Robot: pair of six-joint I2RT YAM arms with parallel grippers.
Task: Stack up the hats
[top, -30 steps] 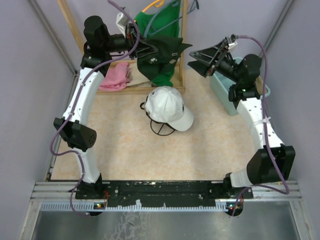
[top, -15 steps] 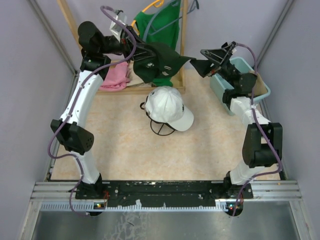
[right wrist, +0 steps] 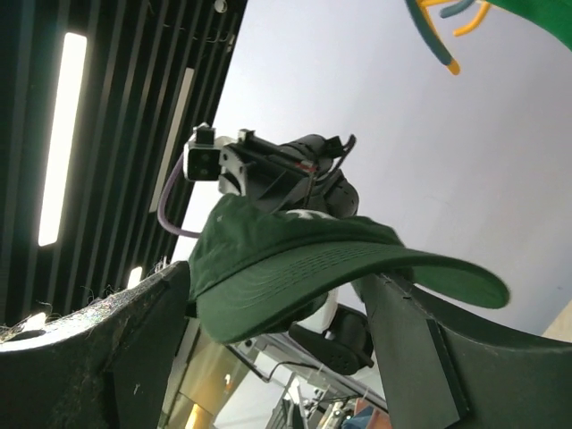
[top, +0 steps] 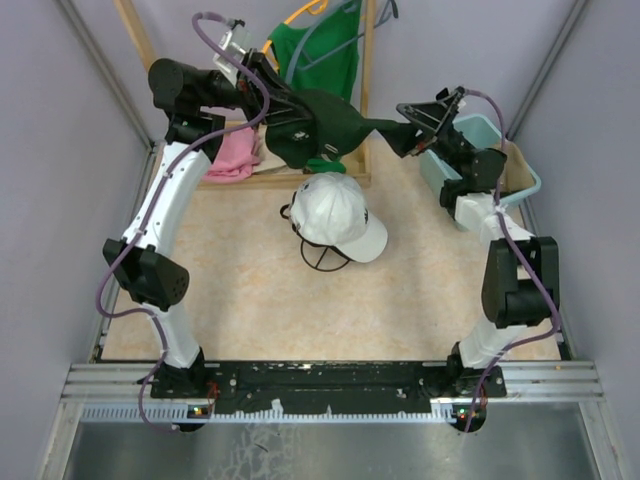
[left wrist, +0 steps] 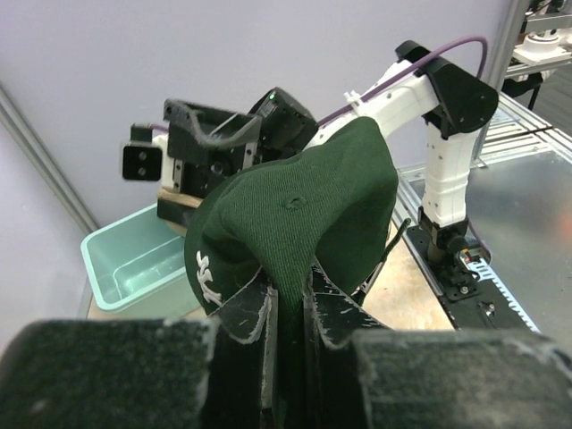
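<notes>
The left tool [left wrist: 288,302] pinches a dark cap [top: 325,122] in the air. The right tool [top: 402,128], spread wide, is at its 3 o'clock, the white cap [top: 335,215] at 6

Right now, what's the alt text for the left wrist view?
The left gripper pinches a fold of a dark green cap, holding it up in the foreground. Behind it is the right arm, with a teal bin at left.
</notes>
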